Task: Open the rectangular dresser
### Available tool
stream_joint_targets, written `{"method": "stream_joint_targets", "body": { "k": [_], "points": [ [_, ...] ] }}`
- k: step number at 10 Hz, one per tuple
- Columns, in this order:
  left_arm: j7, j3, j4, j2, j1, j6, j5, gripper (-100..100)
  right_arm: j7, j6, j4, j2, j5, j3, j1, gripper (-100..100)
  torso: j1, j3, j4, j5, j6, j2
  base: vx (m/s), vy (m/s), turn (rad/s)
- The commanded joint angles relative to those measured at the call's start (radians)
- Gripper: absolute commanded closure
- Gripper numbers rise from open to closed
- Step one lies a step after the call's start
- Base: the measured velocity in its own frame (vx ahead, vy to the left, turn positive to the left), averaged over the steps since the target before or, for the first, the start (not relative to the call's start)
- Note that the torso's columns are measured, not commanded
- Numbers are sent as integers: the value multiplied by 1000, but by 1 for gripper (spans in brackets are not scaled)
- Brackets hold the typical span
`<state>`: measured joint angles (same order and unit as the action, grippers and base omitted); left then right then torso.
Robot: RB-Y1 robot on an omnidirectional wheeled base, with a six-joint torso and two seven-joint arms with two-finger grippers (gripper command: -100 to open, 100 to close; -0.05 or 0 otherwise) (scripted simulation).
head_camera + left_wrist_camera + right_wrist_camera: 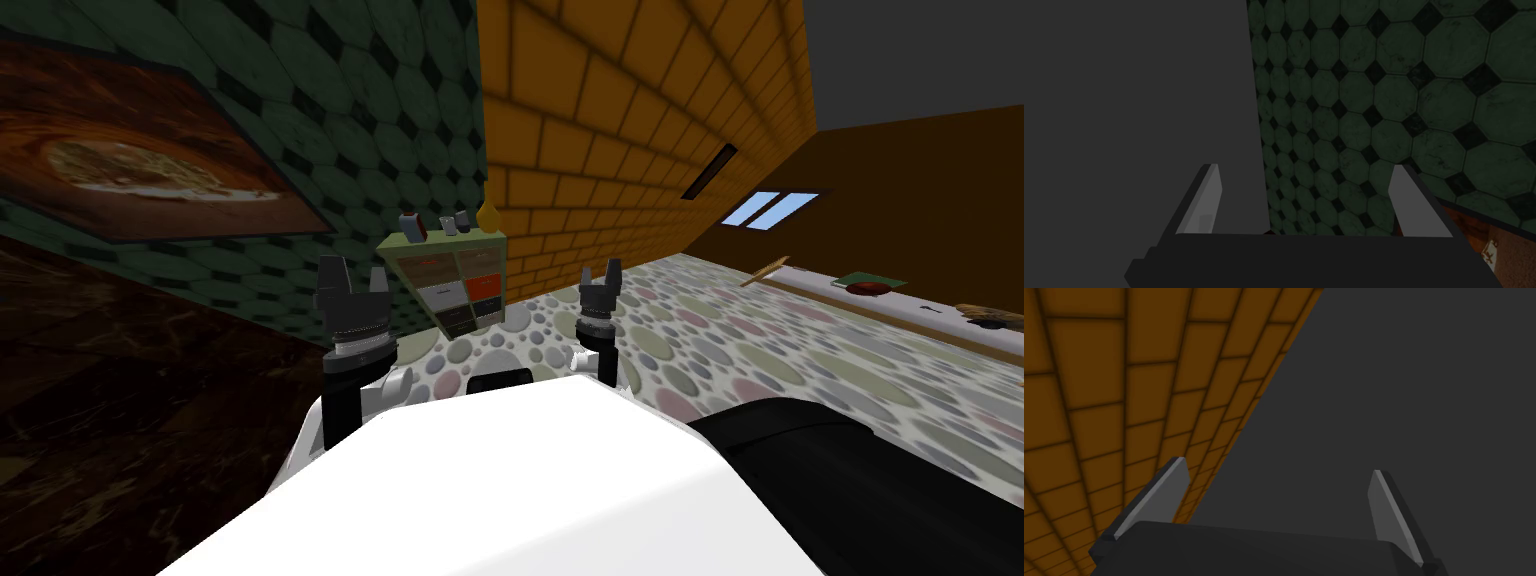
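Dresser point(447, 283) in far corner, floor point(660, 345) btwn

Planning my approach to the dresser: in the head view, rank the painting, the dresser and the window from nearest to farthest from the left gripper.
1. Painting, close on the left, beside the left gripper.
2. Dresser, ahead in the corner.
3. Window, far off to the right.

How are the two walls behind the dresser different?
The green wall has eight-sided tiles with small dark diamonds; the orange wall has rectangular bricks. The green wall carries a big framed picture; the orange wall has a narrow dark slot. Both meet in the corner behind the dresser.
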<state>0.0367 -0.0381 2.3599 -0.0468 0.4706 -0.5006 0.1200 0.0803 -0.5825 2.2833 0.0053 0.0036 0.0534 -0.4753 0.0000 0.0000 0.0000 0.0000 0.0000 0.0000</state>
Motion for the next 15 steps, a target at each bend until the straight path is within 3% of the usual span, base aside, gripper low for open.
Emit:
{"method": "stream_joint_targets", "body": {
  "k": [1,9,10,12,15],
  "points": [
    [0,0,0,0,0,0,0,0,0,0,0,0,0,0,0,0,0,-82,41,0,0,40,0,0,0],
    [0,0,0,0,0,0,0,0,0,0,0,0,0,0,0,0,0,-1234,617,0,0,618,0,0,0],
    [-1,-2,3,-35,-4,24,0,-100,0,0,0,0,0,0,0,0,0,-1382,691,0,0,691,44,-24,-17],
    [-2,-5,7,-56,-10,56,0,-100,0,0,0,0,0,0,0,0,-1,-1473,733,0,0,731,81,-35,-14],
    [-4,-10,14,-77,-21,117,1,-100,0,0,0,0,0,0,0,0,-1,-1476,738,0,0,737,99,-48,-17]
  ]
}}
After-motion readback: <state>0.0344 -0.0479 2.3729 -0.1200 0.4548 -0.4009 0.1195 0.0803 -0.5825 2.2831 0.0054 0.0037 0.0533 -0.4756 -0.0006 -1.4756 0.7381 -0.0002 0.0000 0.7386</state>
